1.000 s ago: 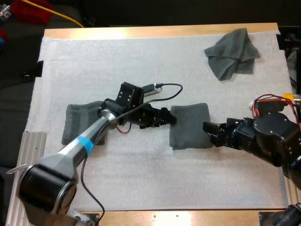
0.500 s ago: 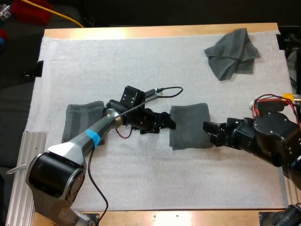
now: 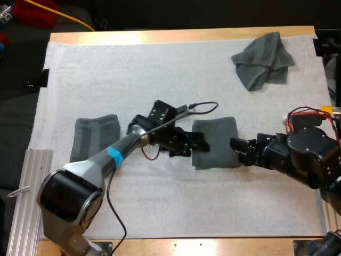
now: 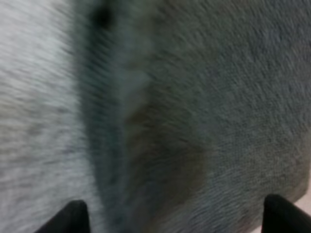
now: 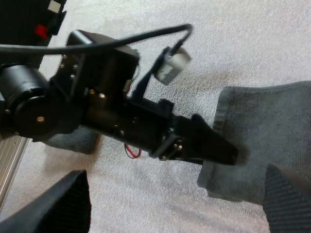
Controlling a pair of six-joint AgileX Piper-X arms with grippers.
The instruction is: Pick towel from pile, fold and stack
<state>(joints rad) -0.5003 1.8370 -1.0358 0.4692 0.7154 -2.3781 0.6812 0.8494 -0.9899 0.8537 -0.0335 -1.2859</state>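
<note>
Folded towel (image 3: 216, 141) lies flat mid-mat, between the two pincers. Since a second ago the left pincer (image 3: 198, 145) has slid along and onto the towel's near-left edge; before, its tips sat just at that edge, higher up. The arm has swung with it, so the second folded towel (image 3: 95, 137) behind the left pincer is now mostly uncovered. The right pincer (image 3: 238, 149) has not moved and sits at the folded towel's right edge.

Left pincer is open: in its wrist view the fingers (image 4: 73, 216) stand wide apart over the towel's hemmed edge, with mat (image 3: 160, 74) to one side. Right pincer is open too, fingers (image 5: 73, 204) spread, looking at the left pincer's tips on the towel's edge.

The folded towel is a near-square rectangle. Its long axis runs across the line between the pincers, toward the tabletop (image 3: 176, 35) far side, slightly tilted. The second folded towel's long axis runs the same way.

Crumpled towel (image 3: 264, 58) sits well apart, far beyond the right pincer, near the mat's far right corner.
</note>
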